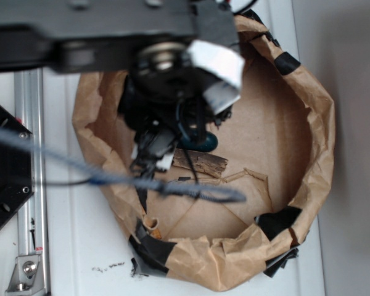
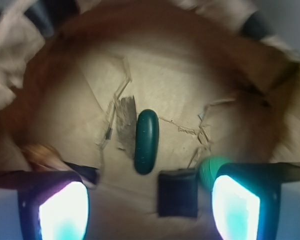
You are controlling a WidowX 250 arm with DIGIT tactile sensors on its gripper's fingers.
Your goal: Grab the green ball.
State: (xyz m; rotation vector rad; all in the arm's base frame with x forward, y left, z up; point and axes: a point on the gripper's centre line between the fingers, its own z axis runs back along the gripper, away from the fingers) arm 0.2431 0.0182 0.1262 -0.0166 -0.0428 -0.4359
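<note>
A WidowX 250 arm (image 1: 111, 37) reaches over a crumpled brown paper bag (image 1: 320, 142), rolled down into a shallow nest and patched with black tape (image 1: 277, 221), on a white worktop (image 1: 86, 246). In the wrist view the pincer (image 2: 150, 205) stands open, its 2 glowing fingers (image 2: 64, 210) spread wide apart at the lower edge of the picture with a black square pad between them.

The green ball (image 2: 210, 170) lies on the bag's floor just beside the upper inner corner of the finger seen on the right; only part of it shows, and whether it touches that finger cannot be told. The black square pad (image 2: 178, 193) sits just beside the ball, on the side toward the middle of the picture and between the 2 fingers. Farther from the ball on that same side, beyond the pad, a dark teal oval object (image 2: 146, 141) lies lengthwise on the paper, apart from the pad. Beyond the oval, farther still from the ball, is a torn grey scrap (image 2: 125, 122) that touches the oval's edge.

In the exterior view the ball is hidden under the arm. A blurred blue-grey cable (image 1: 142, 182) crosses in front of the bag, and a black mounting plate (image 1: 6, 166) sits on the worktop.
</note>
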